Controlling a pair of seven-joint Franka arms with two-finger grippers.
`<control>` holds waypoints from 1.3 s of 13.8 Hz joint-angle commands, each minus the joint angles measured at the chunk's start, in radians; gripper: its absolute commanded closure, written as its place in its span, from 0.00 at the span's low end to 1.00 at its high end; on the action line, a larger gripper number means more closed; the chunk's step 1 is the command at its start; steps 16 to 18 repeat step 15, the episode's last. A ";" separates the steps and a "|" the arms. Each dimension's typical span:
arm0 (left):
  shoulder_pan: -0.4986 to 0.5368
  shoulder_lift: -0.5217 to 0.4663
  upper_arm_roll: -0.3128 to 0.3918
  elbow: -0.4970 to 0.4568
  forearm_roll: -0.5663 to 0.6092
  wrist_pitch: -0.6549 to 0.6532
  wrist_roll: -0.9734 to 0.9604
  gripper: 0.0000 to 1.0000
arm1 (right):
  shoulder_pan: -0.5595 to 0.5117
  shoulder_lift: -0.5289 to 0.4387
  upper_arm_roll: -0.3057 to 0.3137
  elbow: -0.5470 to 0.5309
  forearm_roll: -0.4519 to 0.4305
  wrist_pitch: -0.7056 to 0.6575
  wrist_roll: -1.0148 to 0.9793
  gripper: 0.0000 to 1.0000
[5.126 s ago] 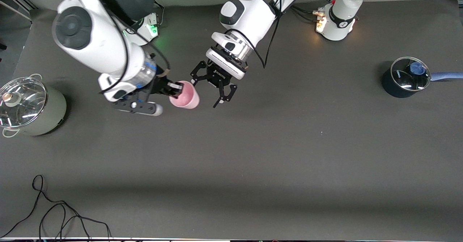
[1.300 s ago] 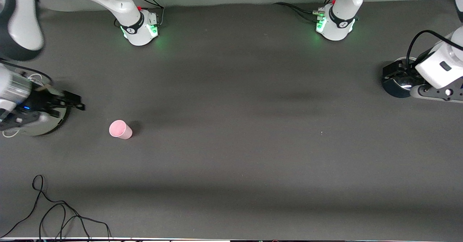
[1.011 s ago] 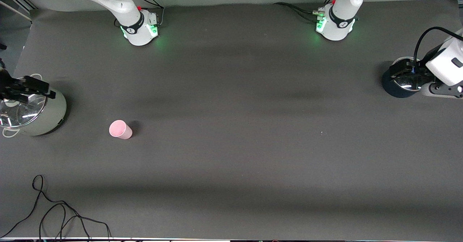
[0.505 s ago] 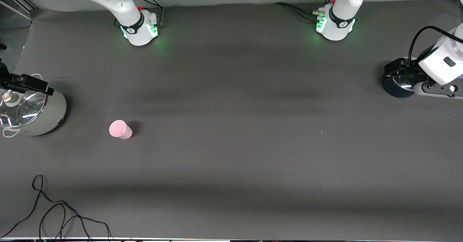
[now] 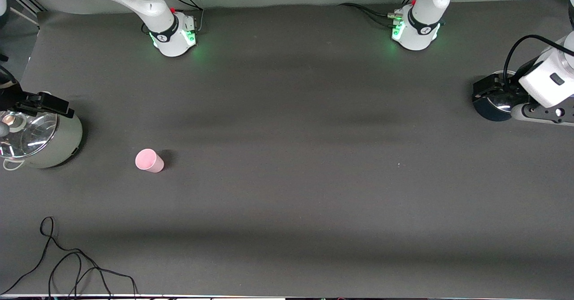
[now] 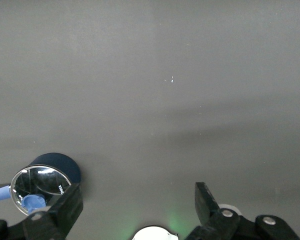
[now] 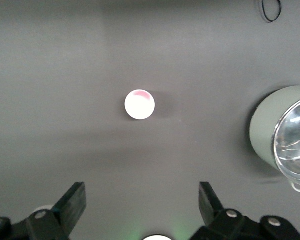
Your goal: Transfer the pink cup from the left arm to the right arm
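The pink cup stands alone on the dark mat, toward the right arm's end of the table. It also shows in the right wrist view, seen from above. My right gripper is up in the air over the grey-green pot, open and empty, well apart from the cup; its fingers stand wide apart. My left gripper is over the dark blue pot at the left arm's end, open and empty; its fingers stand wide apart.
A grey-green pot with a glass lid stands at the right arm's end, also in the right wrist view. A dark blue pot with a glass lid stands at the left arm's end. A black cable lies near the front corner.
Five seconds ago my right gripper held the cup beside the open left gripper. Now the cup stands on the mat and both arms have drawn back to the table's ends, barely shifting since.
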 commanded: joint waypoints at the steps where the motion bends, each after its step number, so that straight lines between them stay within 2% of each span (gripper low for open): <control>1: -0.016 -0.004 0.009 -0.010 0.000 0.011 -0.009 0.00 | -0.036 -0.124 0.055 -0.173 -0.039 0.101 0.025 0.00; 7: -0.022 -0.004 0.007 -0.009 0.063 0.021 -0.008 0.00 | -0.027 -0.089 0.059 -0.140 -0.039 0.097 0.026 0.00; 18: -0.019 0.019 0.007 0.030 0.062 0.018 -0.008 0.00 | -0.025 -0.090 0.055 -0.143 -0.037 0.095 0.028 0.00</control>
